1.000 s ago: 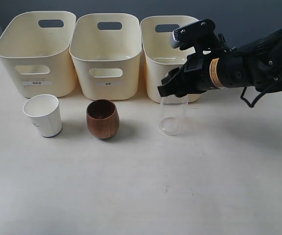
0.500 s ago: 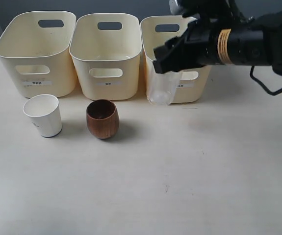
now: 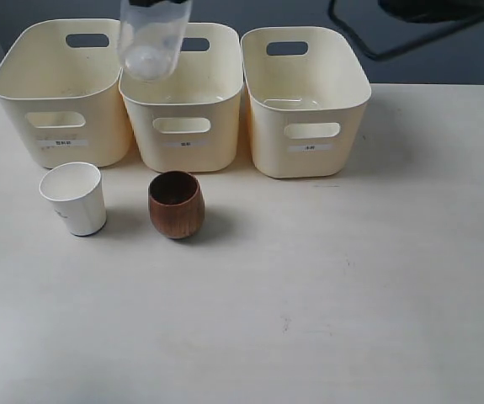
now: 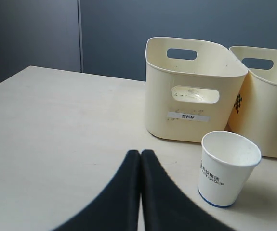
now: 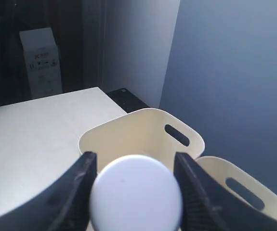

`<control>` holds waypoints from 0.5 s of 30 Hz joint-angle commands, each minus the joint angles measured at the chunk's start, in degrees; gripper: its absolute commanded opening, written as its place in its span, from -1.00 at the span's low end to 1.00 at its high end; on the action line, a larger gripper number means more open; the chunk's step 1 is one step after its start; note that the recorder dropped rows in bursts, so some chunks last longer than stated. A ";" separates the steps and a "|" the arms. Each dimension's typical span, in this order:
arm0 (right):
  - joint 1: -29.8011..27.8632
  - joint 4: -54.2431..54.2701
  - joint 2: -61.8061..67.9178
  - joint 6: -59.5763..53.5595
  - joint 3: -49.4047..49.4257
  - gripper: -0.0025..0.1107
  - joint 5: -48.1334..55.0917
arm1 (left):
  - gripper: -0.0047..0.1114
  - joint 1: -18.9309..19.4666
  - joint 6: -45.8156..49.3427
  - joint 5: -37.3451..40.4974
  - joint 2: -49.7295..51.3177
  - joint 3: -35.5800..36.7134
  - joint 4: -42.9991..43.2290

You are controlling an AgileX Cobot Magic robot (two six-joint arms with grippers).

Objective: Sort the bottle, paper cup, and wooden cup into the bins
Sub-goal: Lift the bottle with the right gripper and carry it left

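Observation:
The clear bottle (image 3: 152, 40) hangs in the air at the top of the exterior view, above the seam between the left bin (image 3: 23, 109) and the middle bin (image 3: 216, 126). My right gripper (image 5: 135, 160) is shut on its neck; the white cap (image 5: 136, 195) fills the gap between both fingers, with the left bin (image 5: 128, 127) below. The right bin (image 3: 267, 143) stands beside them. The paper cup (image 3: 75, 198) and the wooden cup (image 3: 176, 204) stand in front of the bins. My left gripper (image 4: 140, 154) is shut on nothing, low over the table near the paper cup (image 4: 227, 168).
A dark cable (image 3: 368, 46) of the right arm crosses the top right corner of the exterior view. The table's far edge runs behind the bins. A white box (image 5: 39, 60) stands off the table in the dark background.
The right gripper has lifted the bottle off the table in front of the right bin and carried it up and left, over the left and middle bins. The cups have not moved.

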 commanded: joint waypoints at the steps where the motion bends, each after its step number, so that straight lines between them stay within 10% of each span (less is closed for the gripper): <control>1: 1.61 0.02 7.38 -0.60 -8.64 -0.93 1.26 | -0.92 -0.20 -0.08 -0.40 -0.29 0.11 0.07; 15: 3.76 -0.06 29.50 -2.41 -31.88 -0.93 3.47 | -0.92 -0.20 -0.08 -0.40 -0.29 0.11 0.07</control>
